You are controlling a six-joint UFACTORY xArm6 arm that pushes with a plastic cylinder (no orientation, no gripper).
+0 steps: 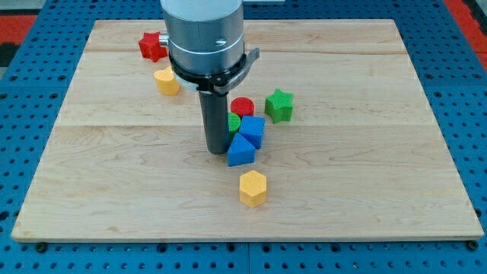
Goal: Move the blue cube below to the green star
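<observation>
A: Right, the board. A pale wooden board (365, 152) on a blue pegged surface (472, 114). The arm's grey housing (204, 34) comes in from the view's top, with the dark rod below it.

B: And the rod's end?

A: The tip (218, 151) sits on the wood near the middle, just at the view's left of a tight cluster. There are no fingers on this arm, only the straight rod, so nothing opens or closes.

B: What is in the cluster?

A: A blue cube (253, 130), and touching it toward the view's bottom a second blue block (240, 151), wedge-like. A small green block (234, 122) peeks out beside the rod, shape unclear. A red cylinder (242, 107) stands just above the cube.

B: The green star?

A: The green star (279, 106) lies up and to the view's right of the blue cube, near but apart.

B: Others?

A: A yellow hexagonal block (253, 188) below the cluster, alone. A red star (153, 46) and another yellow block (167, 81) at the upper left, well apart from the tip.
</observation>
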